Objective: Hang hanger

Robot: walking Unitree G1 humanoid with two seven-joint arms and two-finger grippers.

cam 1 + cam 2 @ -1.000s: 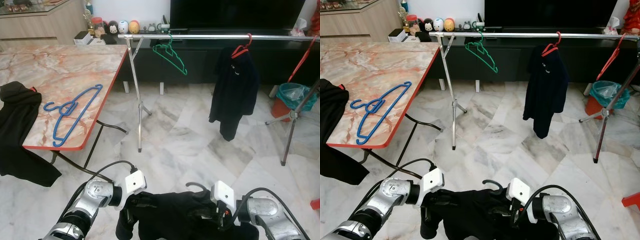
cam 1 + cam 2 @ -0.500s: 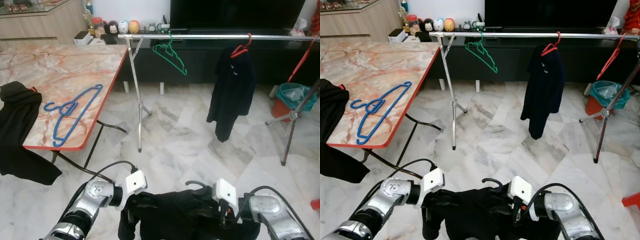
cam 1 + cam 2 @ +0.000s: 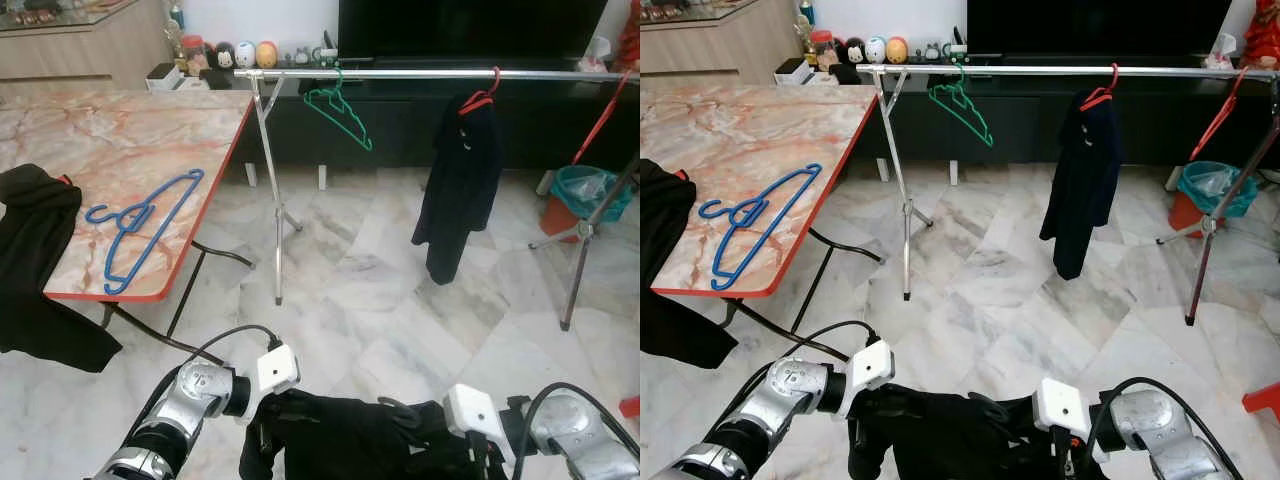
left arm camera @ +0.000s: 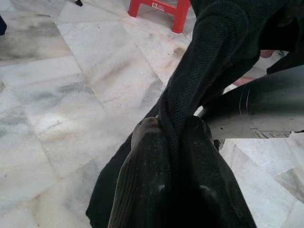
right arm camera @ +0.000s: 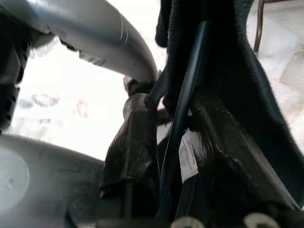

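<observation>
A black garment (image 3: 340, 440) on a dark hanger is held low in front of me between both grippers. The hanger's hook (image 3: 396, 406) pokes up from the collar. My left gripper (image 4: 166, 126) is shut on a fold of the garment's fabric at its left side (image 3: 262, 425). My right gripper (image 5: 173, 104) is shut on the hanger's dark bar inside the garment. Ahead stands a silver clothes rail (image 3: 420, 73). On it hang an empty green hanger (image 3: 342, 112) and a black top on a red hanger (image 3: 462, 175).
A marble table with a red edge (image 3: 205, 215) stands at the left, with a blue hanger (image 3: 140, 225) and black clothes (image 3: 35, 260) on it. The rail's tripod legs (image 3: 278, 225) and right stand (image 3: 578, 255), a teal bin (image 3: 585, 190) and a red stool (image 4: 161, 7) border the floor.
The right gripper has sunk lower in the eye views, the right wrist shifting right. The hanger's hook sits lower. The camera has moved slightly.
</observation>
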